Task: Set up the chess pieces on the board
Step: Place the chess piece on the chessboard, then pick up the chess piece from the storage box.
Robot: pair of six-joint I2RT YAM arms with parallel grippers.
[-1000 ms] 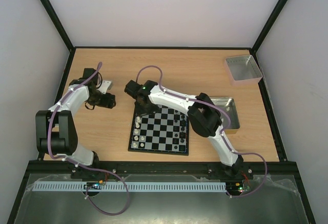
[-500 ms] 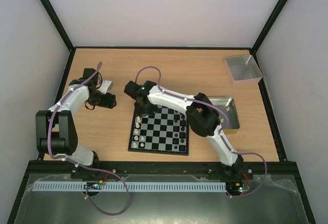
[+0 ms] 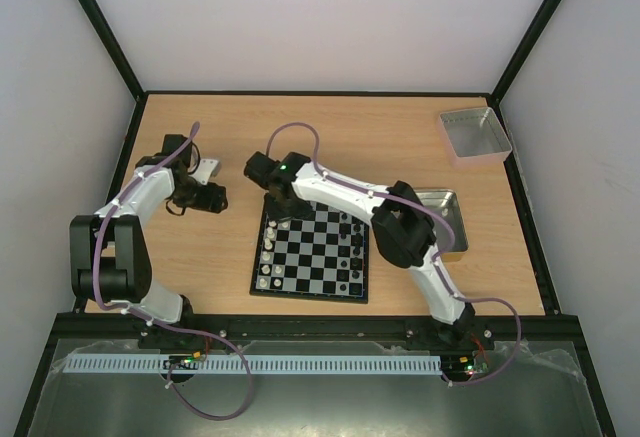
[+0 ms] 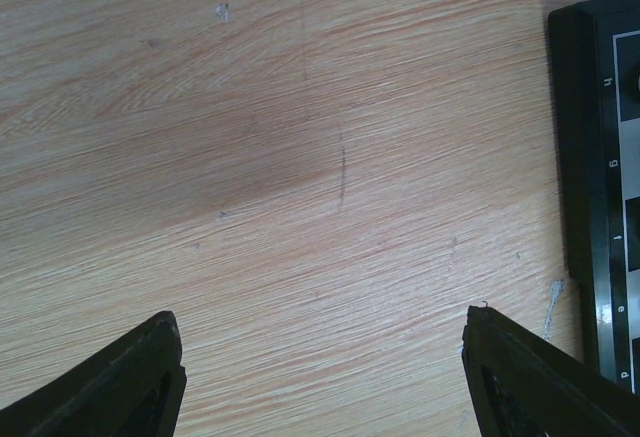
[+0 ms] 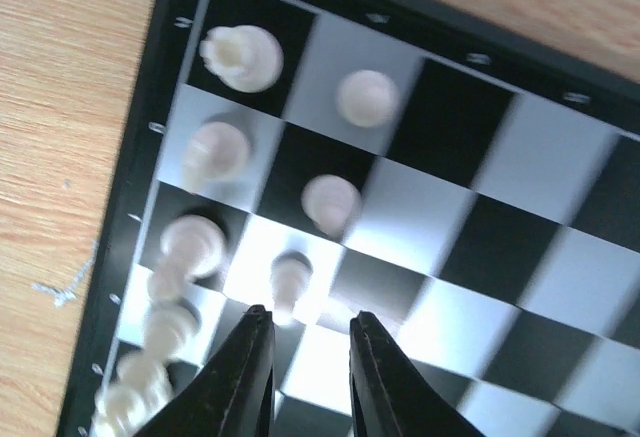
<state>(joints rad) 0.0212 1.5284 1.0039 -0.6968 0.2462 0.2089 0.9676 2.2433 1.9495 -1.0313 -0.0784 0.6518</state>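
Fingers first: left fingers [image 4: 110,387] wide over bare desk [image 4: 300,157] beside the board [image 3: 315,257], right fingers [image 5: 240,377] narrow, empty, low above white chess pieces [image 5: 330,200] in its far-left corner. Could knock the pawn [image 5: 290,282] just ahead into its close neighbours if lowered off-centre.

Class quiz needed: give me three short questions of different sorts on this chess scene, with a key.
1. True or false: the left hand holds a piece.
2. The right hand hovers over: A the board; B bare table; C the tray.
3. Fill in: the pieces nearest the right hand are ___ in colour.
Key: 1 false; 2 A; 3 white.
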